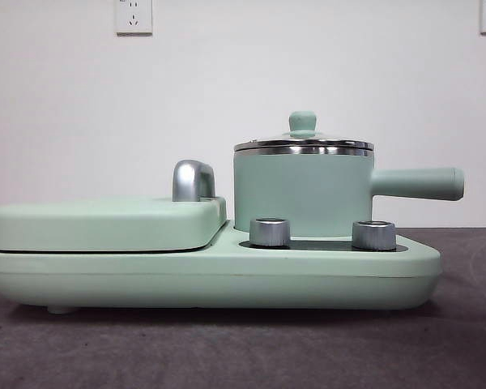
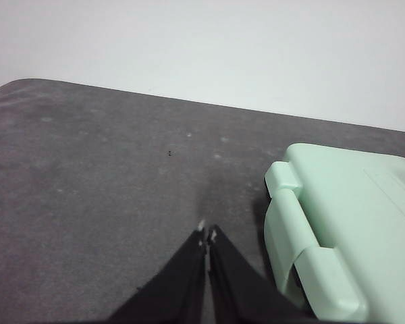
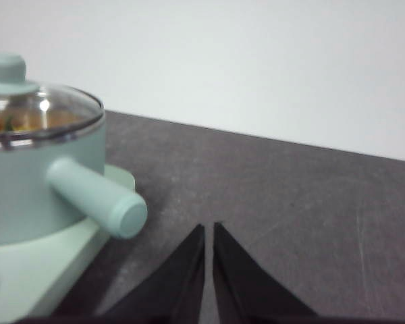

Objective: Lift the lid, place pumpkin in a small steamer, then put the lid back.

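The small steamer [image 1: 300, 190] stands on the right of the mint-green cooker base [image 1: 211, 271], its long handle [image 1: 417, 183] pointing right. The glass lid [image 1: 303, 142] with its mint knob sits on the pot. In the right wrist view the steamer [image 3: 27, 182] shows with the lid [image 3: 40, 111] on it, and something orange with a bit of green, the pumpkin [image 3: 17, 121], shows through the glass. My right gripper [image 3: 208, 229] is shut and empty, off the end of the handle [image 3: 98, 196]. My left gripper [image 2: 206, 233] is shut and empty beside the cooker's other end [image 2: 337, 229].
A broad flat mint-green griddle cover [image 1: 105, 223] with a steel handle [image 1: 193, 180] fills the cooker's left half. Two steel knobs [image 1: 270, 231] sit at the front of the base. The cooker stands on a dark grey table [image 1: 243, 348] before a white wall.
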Controlling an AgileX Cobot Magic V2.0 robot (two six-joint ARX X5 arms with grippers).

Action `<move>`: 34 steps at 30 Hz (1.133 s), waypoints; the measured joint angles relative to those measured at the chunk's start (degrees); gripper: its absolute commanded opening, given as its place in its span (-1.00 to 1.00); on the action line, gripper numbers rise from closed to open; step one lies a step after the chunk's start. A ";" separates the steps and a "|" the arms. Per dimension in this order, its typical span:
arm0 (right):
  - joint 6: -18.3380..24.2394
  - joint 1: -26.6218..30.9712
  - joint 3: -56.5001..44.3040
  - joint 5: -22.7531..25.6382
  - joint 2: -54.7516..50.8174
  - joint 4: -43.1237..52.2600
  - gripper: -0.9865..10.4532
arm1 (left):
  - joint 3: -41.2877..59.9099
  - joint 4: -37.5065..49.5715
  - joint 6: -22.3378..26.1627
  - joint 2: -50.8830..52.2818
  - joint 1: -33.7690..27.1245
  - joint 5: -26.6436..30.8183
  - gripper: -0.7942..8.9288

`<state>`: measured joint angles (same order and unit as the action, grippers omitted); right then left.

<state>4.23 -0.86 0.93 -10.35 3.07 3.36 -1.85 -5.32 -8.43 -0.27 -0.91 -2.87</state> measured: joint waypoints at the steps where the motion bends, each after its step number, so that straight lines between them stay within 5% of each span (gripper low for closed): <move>1: -0.02 0.00 0.00 0.17 -0.42 0.07 -0.79 | 0.00 0.02 0.00 0.00 0.00 0.00 -0.82; 5: -0.02 0.00 0.00 2.99 -2.67 -1.18 -0.79 | 0.00 -0.02 0.00 0.00 0.00 0.00 -0.82; 34: -0.07 0.00 0.00 2.86 -2.82 0.33 -0.79 | 0.00 0.00 0.00 0.00 0.00 0.00 -0.82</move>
<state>4.16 -0.86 0.93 -7.49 0.25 3.68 -1.85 -5.32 -8.43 -0.27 -0.91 -2.87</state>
